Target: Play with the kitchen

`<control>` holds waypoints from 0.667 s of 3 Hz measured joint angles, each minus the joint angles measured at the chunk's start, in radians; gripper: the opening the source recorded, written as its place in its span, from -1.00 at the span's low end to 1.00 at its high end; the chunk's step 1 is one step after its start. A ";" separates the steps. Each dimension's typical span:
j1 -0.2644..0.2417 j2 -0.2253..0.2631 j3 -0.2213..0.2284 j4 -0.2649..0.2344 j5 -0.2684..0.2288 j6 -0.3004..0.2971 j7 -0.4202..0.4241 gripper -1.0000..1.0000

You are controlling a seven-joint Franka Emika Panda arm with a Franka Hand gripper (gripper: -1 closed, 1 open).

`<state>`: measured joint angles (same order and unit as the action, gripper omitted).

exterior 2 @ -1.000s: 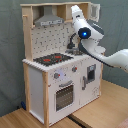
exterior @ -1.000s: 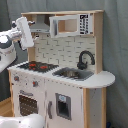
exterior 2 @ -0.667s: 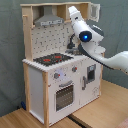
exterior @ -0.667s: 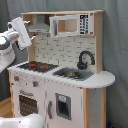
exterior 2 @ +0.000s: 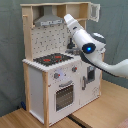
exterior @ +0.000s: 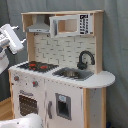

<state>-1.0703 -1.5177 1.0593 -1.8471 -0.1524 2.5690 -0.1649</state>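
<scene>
The kitchen (exterior: 65,85) is a tall white and light-wood toy with a black-red stovetop (exterior: 37,66), a sink (exterior: 74,74), a black faucet (exterior: 85,59), a grey hood (exterior: 39,25), a microwave cabinet (exterior: 67,25) and an oven door (exterior: 29,102). In the first exterior view my gripper (exterior: 13,39) hovers at the left edge, above and beside the stovetop's end, touching nothing. In the second exterior view the gripper (exterior 2: 69,20) is raised in front of the kitchen (exterior 2: 50,85), just right of the hood (exterior 2: 50,21). It holds nothing that I can see.
My white arm (exterior 2: 92,47) reaches in from the second exterior view's right, across the sink side of the counter. A wooden floor (exterior 2: 105,107) lies under the kitchen and a grey curtain (exterior: 117,50) hangs behind it.
In the second exterior view the arm has sunk a little, from level with the hood's top to below it. The kitchen has not changed.
</scene>
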 joint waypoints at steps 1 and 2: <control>0.074 0.000 0.040 -0.056 -0.067 0.028 0.004 1.00; 0.141 0.000 0.079 -0.119 -0.116 0.055 0.013 1.00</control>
<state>-0.9289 -1.5177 1.1380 -1.9659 -0.2680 2.6244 -0.1516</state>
